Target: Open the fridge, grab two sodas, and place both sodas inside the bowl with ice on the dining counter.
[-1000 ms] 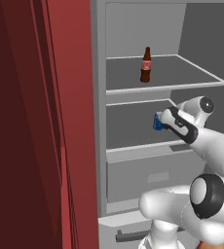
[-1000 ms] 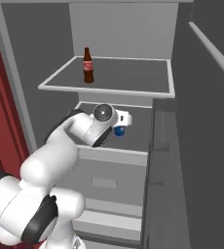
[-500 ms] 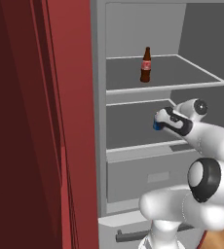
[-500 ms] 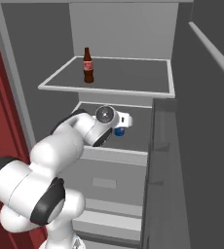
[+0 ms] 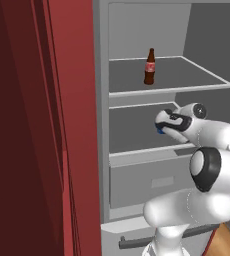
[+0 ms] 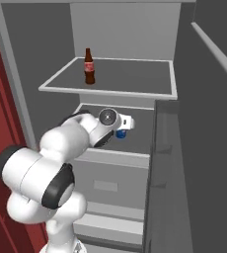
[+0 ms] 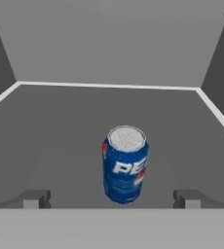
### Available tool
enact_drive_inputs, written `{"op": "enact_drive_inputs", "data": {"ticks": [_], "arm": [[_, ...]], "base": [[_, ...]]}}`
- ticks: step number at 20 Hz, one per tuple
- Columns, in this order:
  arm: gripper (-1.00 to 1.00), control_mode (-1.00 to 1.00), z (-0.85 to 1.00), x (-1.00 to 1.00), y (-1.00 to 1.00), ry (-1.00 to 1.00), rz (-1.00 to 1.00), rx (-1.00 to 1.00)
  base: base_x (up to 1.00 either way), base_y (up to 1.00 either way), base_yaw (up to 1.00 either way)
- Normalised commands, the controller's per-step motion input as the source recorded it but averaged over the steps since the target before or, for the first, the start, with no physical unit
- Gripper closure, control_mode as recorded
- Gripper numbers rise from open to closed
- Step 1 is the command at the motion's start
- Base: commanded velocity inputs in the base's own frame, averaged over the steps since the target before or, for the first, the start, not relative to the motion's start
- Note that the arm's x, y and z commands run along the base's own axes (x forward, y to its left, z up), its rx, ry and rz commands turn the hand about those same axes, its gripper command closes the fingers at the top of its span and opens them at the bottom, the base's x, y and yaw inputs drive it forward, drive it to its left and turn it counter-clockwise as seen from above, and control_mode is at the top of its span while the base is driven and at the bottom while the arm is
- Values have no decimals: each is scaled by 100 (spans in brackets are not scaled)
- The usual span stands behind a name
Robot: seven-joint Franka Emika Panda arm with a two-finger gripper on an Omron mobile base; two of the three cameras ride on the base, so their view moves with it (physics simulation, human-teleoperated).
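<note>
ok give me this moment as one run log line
fridge: open | gripper: jaws open, either side of blue soda can, not gripping | brown soda bottle: upright, shelf above

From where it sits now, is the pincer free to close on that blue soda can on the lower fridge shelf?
Probably yes. The pincer is open, its tips on either side of the upright blue soda can, with only bare grey shelf around it.

The fridge stands open, grey inside with white-edged shelves. One soda, a dark brown bottle with a red label, stands upright on the upper shelf, well above and beyond the spread fingers.
</note>
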Motion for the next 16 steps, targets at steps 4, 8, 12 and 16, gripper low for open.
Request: {"op": "enact_drive_inputs", "data": {"ticks": [4,8,12,16], "arm": [[-100,-100,-16,26,-1,0,0,0],[-100,-100,-16,25,-4,0,0,0],[-100,-100,-15,22,-3,0,0,0],[-100,-100,-17,21,-5,0,0,0]], "base": [[0,0,0],[0,0,0],[0,0,0],[0,0,0]]}}
